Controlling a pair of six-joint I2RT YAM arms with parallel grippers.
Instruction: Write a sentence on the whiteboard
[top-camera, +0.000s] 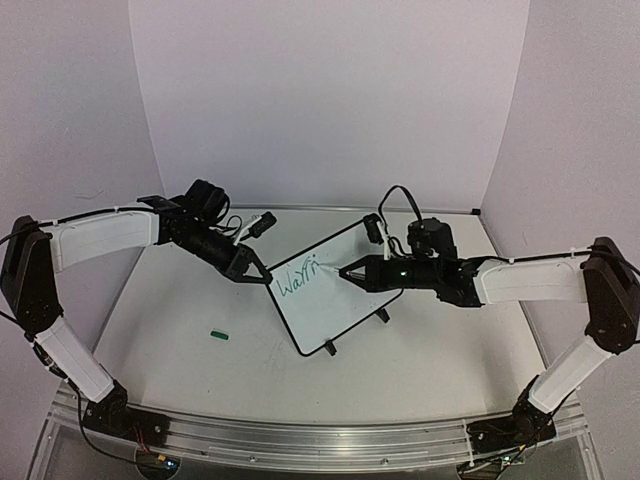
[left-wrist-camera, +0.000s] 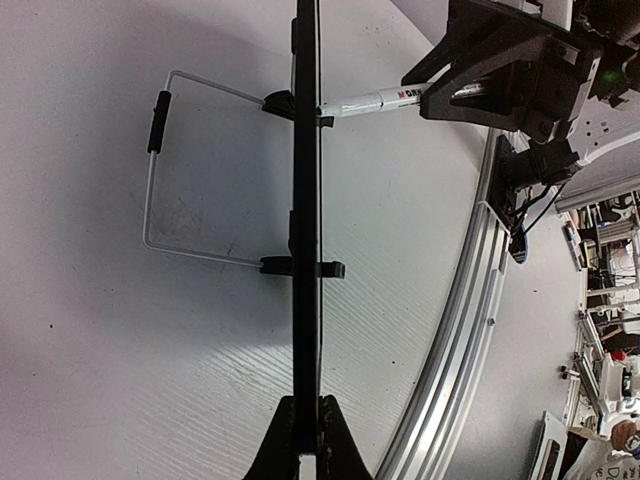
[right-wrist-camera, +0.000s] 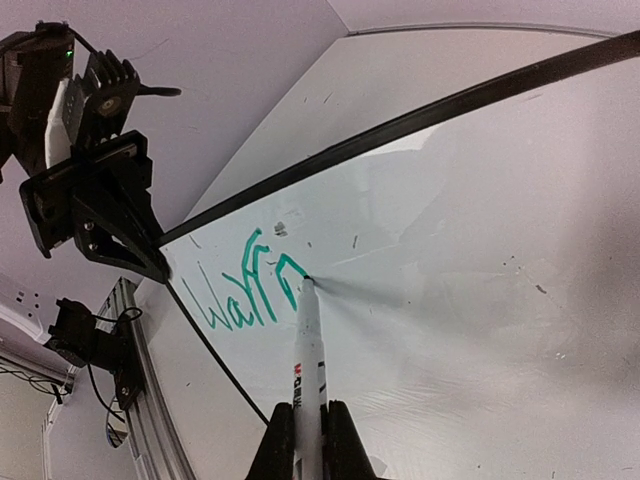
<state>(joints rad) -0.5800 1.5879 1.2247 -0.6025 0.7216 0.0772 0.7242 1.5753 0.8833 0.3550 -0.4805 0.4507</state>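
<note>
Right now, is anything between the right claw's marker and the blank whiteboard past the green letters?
Nothing visible. The marker in the right claw has its tip on the whiteboard at the last green letter, and the surface beyond it is bare. The left claw grips the opposite edge.

Left hand and right hand, both closed, point inward.

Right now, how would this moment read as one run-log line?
stage: mid-writing | left pincer: shut on whiteboard edge | right pincer: shut on marker, tip on whiteboard | text: green "Waff" plus partial stroke
</note>
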